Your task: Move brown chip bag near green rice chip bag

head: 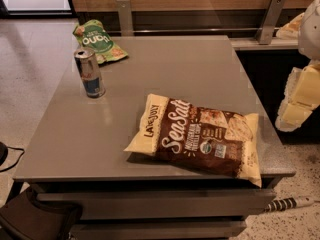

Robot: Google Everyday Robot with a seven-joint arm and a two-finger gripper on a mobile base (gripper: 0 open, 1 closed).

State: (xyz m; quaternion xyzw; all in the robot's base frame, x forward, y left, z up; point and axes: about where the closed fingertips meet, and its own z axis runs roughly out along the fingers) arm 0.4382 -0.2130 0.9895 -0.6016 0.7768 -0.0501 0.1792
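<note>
The brown chip bag (200,136) lies flat on the grey table (165,69), near the front right edge, with white "Sea Salt" script and cream-yellow ends. The green rice chip bag (99,41) lies at the table's far left corner, far from the brown bag. My gripper (296,106) shows as pale white-yellow parts at the right edge of the view, off the table's right side. It is higher than the brown bag, apart from it, and holds nothing that I can see.
A silver-and-blue can (89,73) stands upright on the left part of the table, just in front of the green bag. A wooden wall with metal brackets (270,19) runs behind the table. A dark bag (35,216) sits on the floor at the front left.
</note>
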